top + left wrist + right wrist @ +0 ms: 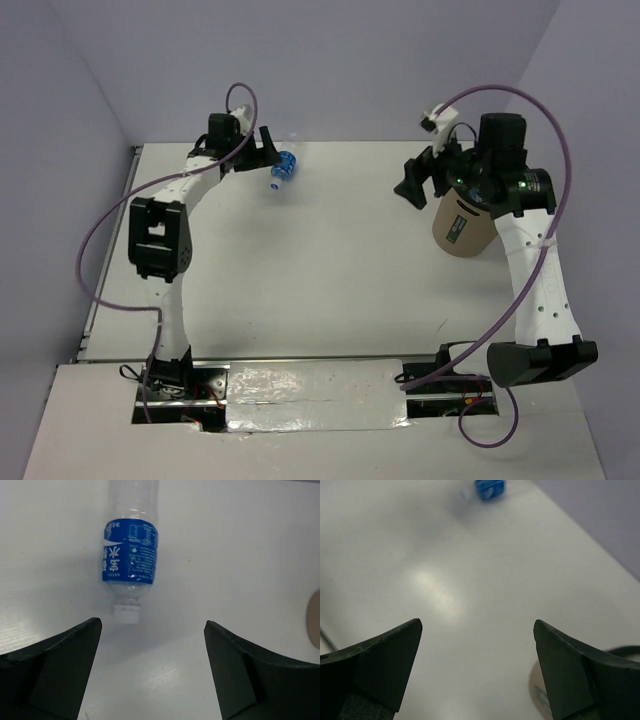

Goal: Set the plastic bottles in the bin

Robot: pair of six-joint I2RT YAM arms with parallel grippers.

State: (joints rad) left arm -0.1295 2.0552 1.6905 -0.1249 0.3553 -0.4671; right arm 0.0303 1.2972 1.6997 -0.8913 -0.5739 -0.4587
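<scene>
Looks like a robotics lab test cell: bare white counter (330, 280), plain lavender walls (350, 60), left arm (160, 240) and right arm (535, 290) bolted down, purple cables (90, 250) looping around.

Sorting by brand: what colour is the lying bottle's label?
Blue label with white print, clearest in the left wrist view.

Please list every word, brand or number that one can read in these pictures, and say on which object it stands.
"水": a large white character on the blue label of the bottle, seen upside down; I read it with some doubt.
The other white characters and the fine print on that label: too blurred or small to read.
The dark label on the bin: too small to read.
</scene>
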